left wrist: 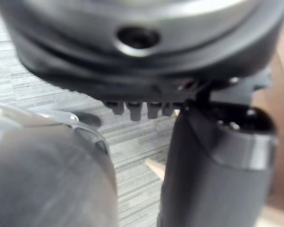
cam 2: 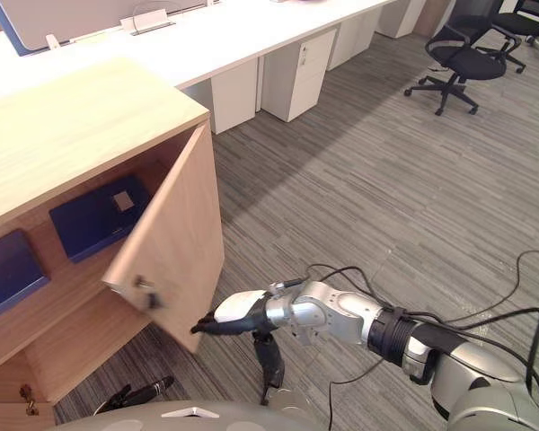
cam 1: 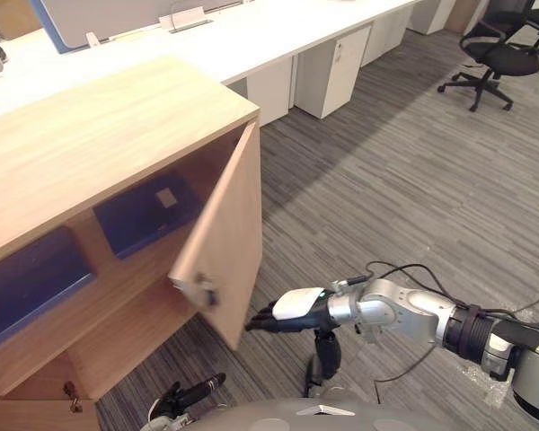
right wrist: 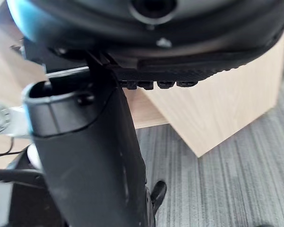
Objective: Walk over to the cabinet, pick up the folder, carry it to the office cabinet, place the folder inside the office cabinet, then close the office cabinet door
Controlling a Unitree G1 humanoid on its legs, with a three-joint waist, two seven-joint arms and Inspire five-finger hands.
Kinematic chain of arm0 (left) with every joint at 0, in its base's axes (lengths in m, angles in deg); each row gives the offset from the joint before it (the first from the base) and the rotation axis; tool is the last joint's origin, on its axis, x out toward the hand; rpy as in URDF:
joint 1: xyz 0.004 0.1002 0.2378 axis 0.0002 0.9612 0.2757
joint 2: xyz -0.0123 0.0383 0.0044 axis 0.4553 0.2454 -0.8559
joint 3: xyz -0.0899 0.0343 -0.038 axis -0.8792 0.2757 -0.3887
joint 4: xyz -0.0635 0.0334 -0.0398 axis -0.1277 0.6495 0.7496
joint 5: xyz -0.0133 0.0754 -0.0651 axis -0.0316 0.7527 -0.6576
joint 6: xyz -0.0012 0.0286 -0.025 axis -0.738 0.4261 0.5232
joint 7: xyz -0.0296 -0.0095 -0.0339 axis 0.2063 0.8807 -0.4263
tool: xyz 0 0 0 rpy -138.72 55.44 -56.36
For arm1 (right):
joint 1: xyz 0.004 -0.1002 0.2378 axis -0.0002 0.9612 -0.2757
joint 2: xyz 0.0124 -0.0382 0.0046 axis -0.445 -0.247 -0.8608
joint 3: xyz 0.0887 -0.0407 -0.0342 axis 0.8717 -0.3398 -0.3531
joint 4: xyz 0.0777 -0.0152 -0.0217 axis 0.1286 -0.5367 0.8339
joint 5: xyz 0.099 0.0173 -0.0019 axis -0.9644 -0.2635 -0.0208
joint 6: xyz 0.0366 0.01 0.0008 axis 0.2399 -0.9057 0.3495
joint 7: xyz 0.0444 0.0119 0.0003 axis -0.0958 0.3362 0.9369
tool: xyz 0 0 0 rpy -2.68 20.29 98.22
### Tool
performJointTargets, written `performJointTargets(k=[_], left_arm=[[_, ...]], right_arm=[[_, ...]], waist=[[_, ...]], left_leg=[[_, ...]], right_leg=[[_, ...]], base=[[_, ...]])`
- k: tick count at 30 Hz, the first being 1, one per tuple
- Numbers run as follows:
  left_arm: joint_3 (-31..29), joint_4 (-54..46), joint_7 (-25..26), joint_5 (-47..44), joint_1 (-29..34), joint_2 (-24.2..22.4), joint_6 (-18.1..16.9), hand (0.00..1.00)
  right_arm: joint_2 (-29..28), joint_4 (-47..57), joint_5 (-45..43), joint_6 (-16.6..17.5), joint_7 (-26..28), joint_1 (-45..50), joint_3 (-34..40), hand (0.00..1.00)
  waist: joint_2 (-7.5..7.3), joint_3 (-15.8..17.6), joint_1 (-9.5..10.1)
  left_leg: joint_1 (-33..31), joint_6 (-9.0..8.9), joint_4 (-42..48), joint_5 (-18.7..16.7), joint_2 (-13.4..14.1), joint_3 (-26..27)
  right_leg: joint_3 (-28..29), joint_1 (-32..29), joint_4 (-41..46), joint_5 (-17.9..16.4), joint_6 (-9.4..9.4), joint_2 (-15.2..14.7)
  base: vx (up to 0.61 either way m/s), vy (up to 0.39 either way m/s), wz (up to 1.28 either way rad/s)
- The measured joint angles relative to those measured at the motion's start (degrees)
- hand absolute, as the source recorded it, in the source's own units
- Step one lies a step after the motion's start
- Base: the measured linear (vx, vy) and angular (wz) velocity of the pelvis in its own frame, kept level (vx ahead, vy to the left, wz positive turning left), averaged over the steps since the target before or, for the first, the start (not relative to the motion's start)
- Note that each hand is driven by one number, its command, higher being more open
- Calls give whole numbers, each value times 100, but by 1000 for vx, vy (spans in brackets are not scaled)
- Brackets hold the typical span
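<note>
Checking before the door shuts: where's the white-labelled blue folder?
Left eye view, left side: the folder lies inside the cabinet by the open door, right of another blue folder.

From my feed I see a long white worktop (cam 1: pixel 278 36) running across the far side of the room, with a grey, blue-edged panel (cam 1: pixel 99 18) standing on it and a small white fitting (cam 1: pixel 190 18) just beside that. Several white drawer units (cam 1: pixel 332 72) stand under the worktop's near edge. The grey striped carpet floor (cam 1: pixel 413 180) stretches out to a black office chair (cam 1: pixel 499 58) on castors, well apart from the worktop's near end.
</note>
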Motion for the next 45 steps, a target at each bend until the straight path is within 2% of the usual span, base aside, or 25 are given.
performJointTargets(k=[2, 6, 16, 19, 22, 25, 27, 28, 30, 32, 33, 36, 37, 38, 40, 42, 43, 44, 45], left_arm=[[-121, -2, 41, -101, 79, 40, -6, 100], [-322, 8, 83, -213, 135, 67, -6, 100], [-360, -11, 106, -222, 130, 39, -6, 100], [-357, -11, 105, -221, 126, 39, -6, 100], [-301, -12, 103, -220, 80, 32, -4, 100], [-183, -60, 73, -220, 69, 15, -6, 100], [-8, -130, 56, -220, 69, 4, -24, 100], [38, -130, 52, -220, 73, 0, -30, 100], [63, -123, 50, -204, 101, -71, -29, 100], [161, -125, 60, -179, 150, -63, -35, 100], [167, -125, 57, -179, 170, -63, -37, 100], [186, -125, 51, -155, 189, -56, -41, 100], [211, -122, 53, -151, 205, -39, -43, 100], [212, -118, 54, -148, 208, -26, -44, 100], [213, -113, 56, -106, 240, -1, -52, 100], [217, -105, 60, -104, 312, 57, -92, 100], [213, -77, 66, -103, 347, 92, -114, 100], [203, -22, 67, -104, 319, 170, -116, 100], [195, -1, 57, -104, 314, 210, -112, 100]], right_arm=[[-2, 132, -160, 9, 53, -88, -119, 100], [15, 189, -181, 8, 70, -340, -169, 100], [64, 325, -292, 5, 23, -436, -167, 100], [55, 163, -278, 0, -39, -212, -14, 100], [-67, -366, -262, -41, -98, 583, 678, 100], [-475, -1277, 197, -144, -301, 1270, 1302, 100], [-1122, -2480, 650, -355, -598, 1817, 2192, 100], [-1298, -2792, 764, -441, -700, 1913, 2447, 100], [-1866, -3749, 1057, -773, -1122, 2218, 3497, 100], [-2243, -4292, 1048, -1025, -1518, 2435, 4344, 100], [-2449, -4589, 1031, -1155, -1745, 2556, 4821, 100], [-2777, -5160, 956, -1391, -2056, 2780, 5473, 100], [-3035, -5518, 881, -1526, -2160, 3008, 5891, 100], [-3132, -5612, 726, -1547, -2195, 3084, 6067, 100], [-3391, -5828, 407, -1630, -2304, 3226, 6640, 100], [-3612, -6036, 171, -1661, -2383, 3288, 7085, 100], [-3748, -6072, 88, -1661, -2415, 3338, 7363, 100], [-3894, -6077, 5, -1655, -2438, 3350, 7603, 100], [-3956, -6077, -122, -1653, -2455, 3377, 7696, 100]], waist=[[-152, -96, 6], [-312, -200, 25], [-307, -197, 166], [-297, -189, 183], [-253, -120, 256], [-185, -79, 271], [-116, 1, 289], [-91, 31, 296], [-3, 84, 313], [26, 77, 310], [32, 70, 307], [8, 54, 294], [-69, 18, 296], [-91, 5, 294], [-139, 3, 291], [-238, 16, 288], [-243, 13, 262], [-358, 14, 163], [-429, 29, 107]], left_leg=[[-58, -10, 72, 2, 4, -52], [-69, -9, 76, 2, -2, -65], [-130, 0, 111, -3, 12, -151], [-134, 16, 131, -12, 5, -202], [-157, 34, 159, -21, -37, -387], [-240, 54, 155, -9, -109, -661], [-340, 117, 143, 34, -212, -993], [-338, 131, 135, 42, -236, -1064], [-346, 154, 76, 57, -360, -1338], [-373, 194, 63, 81, -458, -1581], [-394, 230, 66, 102, -525, -1735], [-415, 312, 69, 146, -682, -2069], [-411, 350, 76, 168, -839, -2338], [-414, 369, 76, 181, -894, -2460], [-388, 420, 76, 212, -985, -2737], [-309, 464, 58, 227, -1042, -3018], [-324, 497, 67, 244, -1019, -3246], [-444, 494, 121, 250, -981, -3576], [-529, 484, 173, 250, -1040, -3715]], right_leg=[[-34, 0, 0, 2, 2, -19], [-36, 1, 1, 6, 8, -31], [-100, 10, 1, 6, 7, -39], [-132, 50, 1, 4, 8, -59], [-278, 144, 1, -30, 40, -141], [-520, 224, 1, -107, 108, -267], [-808, 329, 2, -152, 177, -404], [-875, 370, 2, -162, 201, -442], [-1118, 510, 3, -211, 271, -587], [-1355, 631, 8, -250, 350, -708], [-1489, 686, 90, -291, 415, -808], [-1769, 688, 652, -550, 555, -1136], [-1866, 707, 1101, -762, 599, -1429], [-1856, 709, 1256, -812, 573, -1521], [-1574, 704, 1742, -874, 459, -1710], [-939, 633, 2256, -943, 131, -1775], [-340, 487, 2478, -1232, -45, -1646], [470, 503, 2267, -1745, 109, -1096], [713, 551, 2096, -1856, 73, -895]], base=[[-1, 85, 9], [-2, 80, 2], [-11, 64, 4], [-11, 86, 10], [-10, 75, 25], [-13, 82, 48], [-1, 85, 67], [8, 78, 64], [30, 94, 60], [72, 127, 67], [69, 107, 70], [106, 144, 78], [118, 135, 89], [118, 135, 90], [80, 118, 80], [70, 94, 85], [65, -98, 105], [46, -151, 115], [25, -196, 104]])
